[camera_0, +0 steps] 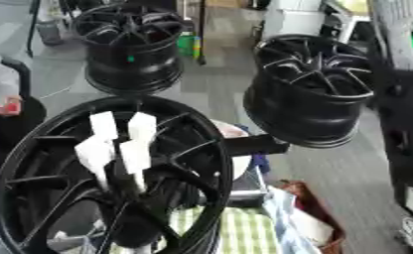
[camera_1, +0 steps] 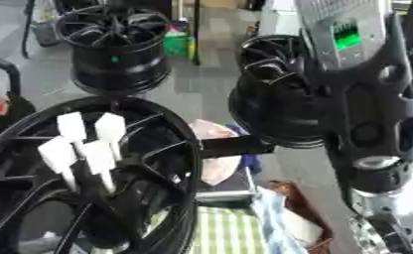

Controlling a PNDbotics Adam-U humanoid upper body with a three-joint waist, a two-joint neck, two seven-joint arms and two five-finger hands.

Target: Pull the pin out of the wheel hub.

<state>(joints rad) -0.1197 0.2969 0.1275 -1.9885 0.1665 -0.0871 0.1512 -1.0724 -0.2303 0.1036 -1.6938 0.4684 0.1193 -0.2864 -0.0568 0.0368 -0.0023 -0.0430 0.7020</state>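
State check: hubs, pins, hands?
Near wheel hub: upright, tilted, face to camera.
White pins: four, seated in the hub centre, none pulled.
Far wheel hub: raised off the floor.
Right wheel hub: raised, tilted.
Right arm: hand hidden.
Left hand: unseen.

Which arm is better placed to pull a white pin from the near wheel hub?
Right, probably: only the right arm shows, beside the wheel hub holding the white pins; no left arm is in view.
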